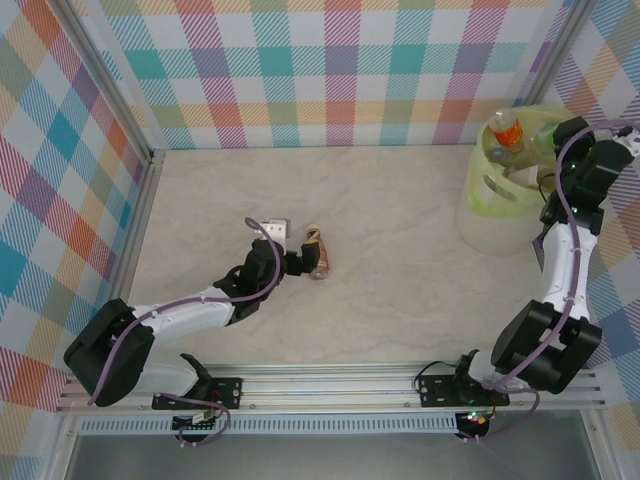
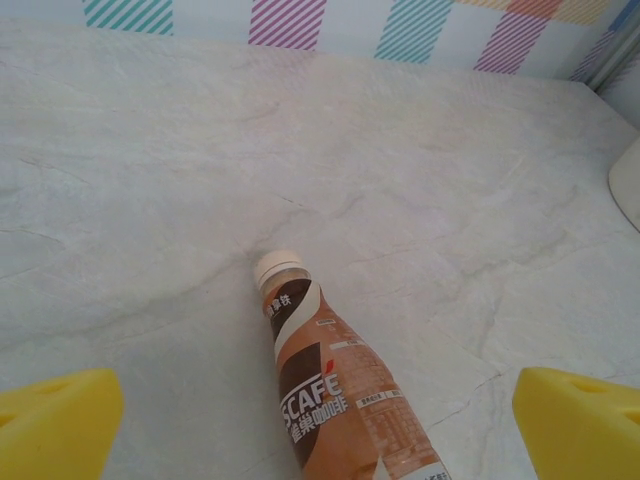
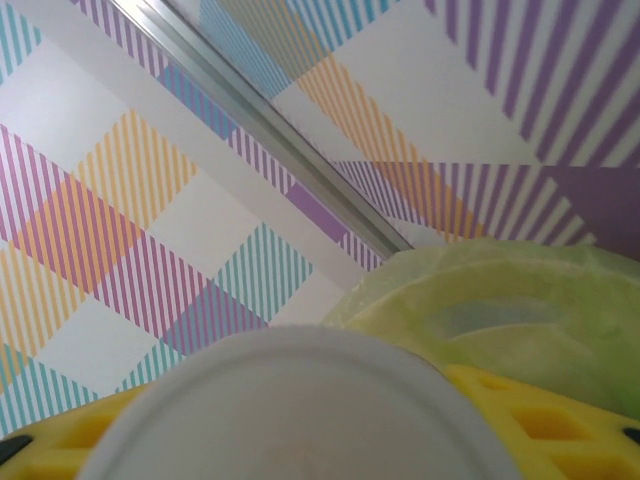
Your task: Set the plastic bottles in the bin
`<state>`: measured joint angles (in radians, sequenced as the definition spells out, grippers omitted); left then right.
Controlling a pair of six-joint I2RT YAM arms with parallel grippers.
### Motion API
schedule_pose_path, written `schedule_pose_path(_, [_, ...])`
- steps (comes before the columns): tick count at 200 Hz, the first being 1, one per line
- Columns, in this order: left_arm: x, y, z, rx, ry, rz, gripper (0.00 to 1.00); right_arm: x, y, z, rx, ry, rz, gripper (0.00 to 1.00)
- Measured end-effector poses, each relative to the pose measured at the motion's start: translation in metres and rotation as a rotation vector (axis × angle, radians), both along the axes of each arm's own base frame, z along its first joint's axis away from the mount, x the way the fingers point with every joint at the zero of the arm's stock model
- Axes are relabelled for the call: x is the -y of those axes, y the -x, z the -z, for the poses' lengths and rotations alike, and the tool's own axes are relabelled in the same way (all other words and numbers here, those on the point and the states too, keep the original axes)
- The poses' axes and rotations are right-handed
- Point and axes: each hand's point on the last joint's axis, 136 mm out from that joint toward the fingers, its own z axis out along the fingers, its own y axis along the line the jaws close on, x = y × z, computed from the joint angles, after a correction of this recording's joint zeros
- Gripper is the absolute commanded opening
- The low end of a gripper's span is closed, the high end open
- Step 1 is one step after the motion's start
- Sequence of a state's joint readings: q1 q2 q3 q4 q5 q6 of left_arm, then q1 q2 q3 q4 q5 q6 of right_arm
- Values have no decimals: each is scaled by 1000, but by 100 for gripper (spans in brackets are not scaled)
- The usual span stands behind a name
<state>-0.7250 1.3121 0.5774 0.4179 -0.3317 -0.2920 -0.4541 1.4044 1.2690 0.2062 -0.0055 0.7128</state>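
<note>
Lying on its side near the middle of the table (image 1: 400, 220): one brown bottle (image 1: 319, 254), coffee-coloured label, pale cap. In the left wrist view the cap points away from the camera and the base runs off the lower edge.

Left gripper (image 1: 298, 262) – some way above the table at the bottle's base end. Its yellow pads (image 2: 55, 420) stand wide apart, one in each lower corner of the wrist view. The brown bottle rests between them on the marbled surface, touching neither.

Bin (image 1: 480, 200) – a round pale bucket with a lime-green liner and a handle slot in its wall, standing at the far right of the table beside the checked wall (image 1: 340, 70). An orange bottle (image 1: 505, 130) sits inside its rim.

Right gripper (image 1: 548, 150) – raised over the right side of the bin. In the right wrist view its yellow fingers (image 3: 540, 420) are opening around a white-ended bottle (image 3: 290, 410), whose round white face sits right up against the lens. Whether that face is cap or base cannot be told. The green liner bulges just beyond it. Behind that, an aluminium strut (image 3: 270, 130) crosses the checked wall on a slant.
</note>
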Motion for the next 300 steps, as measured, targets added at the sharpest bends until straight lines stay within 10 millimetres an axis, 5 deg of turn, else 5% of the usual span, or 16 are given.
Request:
schedule_pose_path(22, [0,1,-8,12,23,4,100,5,-18,7,-15,13,0,64])
schedule_pose_path(56, [-1,4,-28,43,79,1,100,7,-28,38,-105,6,15,86])
schedule_pose_path(86, [-3,7,-37,58,108,-2,100,-4,-24,31,-121,48,5,98])
schedule_pose_path(125, [-2,8,-36,46,119,6,100,-6,3,28,-203,74,58,100])
schedule_pose_path(181, [-3,11,-36,35,119,10,100,-4,49,63,-513,164,105,99])
schedule_pose_path(247, [-6,4,-26,-49,112,-52,100,-85,39,35,-422,291,-373,100])
schedule_pose_path(300, [-9,-8,7,-226,104,-157,100,-150,77,-2,-218,352,-599,100])
